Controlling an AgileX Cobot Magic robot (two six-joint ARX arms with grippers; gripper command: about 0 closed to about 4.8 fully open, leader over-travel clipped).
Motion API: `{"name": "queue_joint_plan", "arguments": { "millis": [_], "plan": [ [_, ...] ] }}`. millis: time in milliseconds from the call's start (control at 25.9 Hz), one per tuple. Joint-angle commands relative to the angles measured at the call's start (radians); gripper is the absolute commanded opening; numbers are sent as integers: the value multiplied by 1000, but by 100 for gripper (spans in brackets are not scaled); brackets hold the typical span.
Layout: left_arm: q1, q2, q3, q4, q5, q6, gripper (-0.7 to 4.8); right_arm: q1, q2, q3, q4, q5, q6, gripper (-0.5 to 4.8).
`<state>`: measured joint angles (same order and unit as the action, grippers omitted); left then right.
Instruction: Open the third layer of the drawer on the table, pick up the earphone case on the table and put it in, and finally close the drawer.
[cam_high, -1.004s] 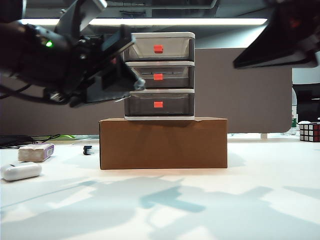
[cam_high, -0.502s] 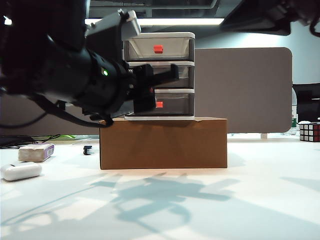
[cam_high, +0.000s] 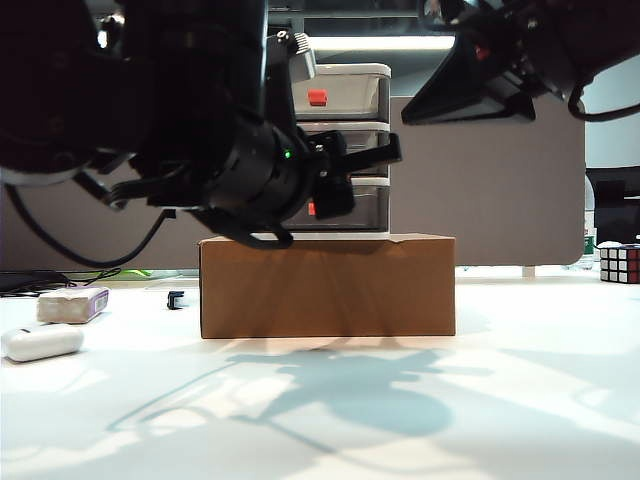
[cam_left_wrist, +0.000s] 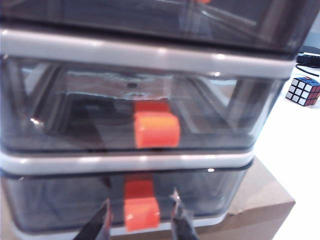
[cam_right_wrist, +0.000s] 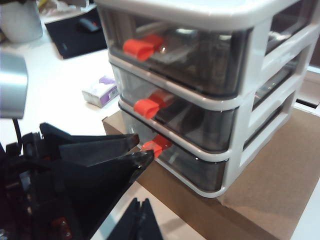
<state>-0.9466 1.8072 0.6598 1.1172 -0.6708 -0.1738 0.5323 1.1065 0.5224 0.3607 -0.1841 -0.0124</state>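
Three smoky grey tiers make up the drawer (cam_high: 340, 150), which stands on a brown cardboard box (cam_high: 327, 286) on the table (cam_high: 520, 400). The left gripper (cam_left_wrist: 141, 222) is right at the front of the third layer (cam_left_wrist: 60, 205), its jaws parted with a fingertip on either side of the red-orange handle (cam_left_wrist: 141, 212); whether the pads already touch it is hard to say from the left wrist view, so it seems to straddle rather than clamp. All three tiers look pushed in. The right gripper (cam_right_wrist: 137, 220) hovers high on the right in the exterior view, above and in front of the unit, holding nothing, its fingers together. The earphone case (cam_high: 41, 342) lies at the table's far left, well apart from the box, just in front of a greyish-white block (cam_high: 72, 304).
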Motion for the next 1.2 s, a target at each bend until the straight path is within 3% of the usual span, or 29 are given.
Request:
{"name": "queue_joint_plan", "arguments": {
  "millis": [39,1197],
  "plan": [
    [0,2,27,-32,-8,7,148,0,8,8,30,-5,-15,-6],
    [16,64,88,-24,-48,36,148,0,13,8,48,-5,-23,-6]
  ]
}}
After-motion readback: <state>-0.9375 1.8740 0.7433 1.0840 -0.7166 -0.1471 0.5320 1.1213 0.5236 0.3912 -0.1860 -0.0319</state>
